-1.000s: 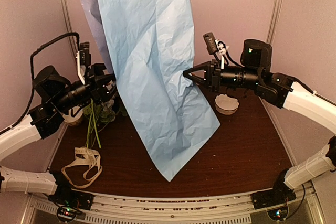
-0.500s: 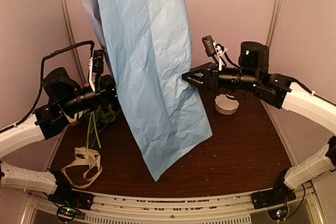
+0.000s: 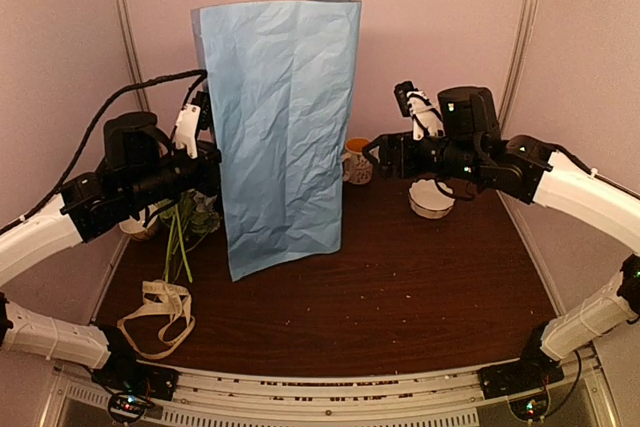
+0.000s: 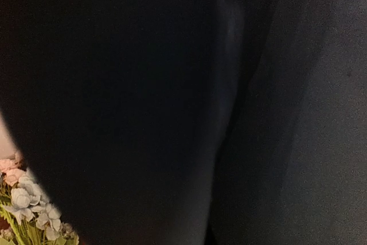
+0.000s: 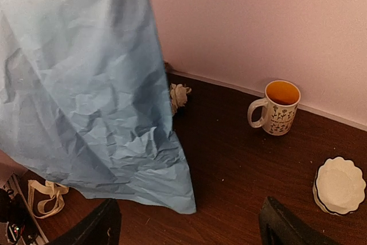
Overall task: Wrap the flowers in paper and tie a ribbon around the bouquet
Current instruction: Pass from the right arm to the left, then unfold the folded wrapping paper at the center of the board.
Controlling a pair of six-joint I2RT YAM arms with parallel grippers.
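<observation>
The paper (image 3: 285, 137) hangs upright above the table as a tall light blue sheet, its lower edge just off the wood. My left gripper (image 3: 213, 175) is shut on its left edge; in the left wrist view the dark sheet (image 4: 229, 96) fills nearly everything and hides the fingers. My right gripper (image 3: 380, 154) stands open to the right of the sheet, apart from it, with nothing between its fingers (image 5: 106, 222). The flowers (image 3: 185, 217) lie behind the left arm, with blooms (image 4: 28, 210) showing low in the left wrist view. The ribbon (image 3: 160, 312) lies looped at the front left.
A white mug (image 3: 355, 160) with an orange inside stands at the back, just behind the right fingertips. A white scalloped dish (image 3: 432, 199) sits under the right arm. Both also show in the right wrist view: mug (image 5: 281, 107), dish (image 5: 339, 185). Pink walls enclose the table.
The right gripper opened, let go of the paper and drew back to the right. The left gripper shut on the sheet's left edge, and the paper swung from slanted to hanging straight.
</observation>
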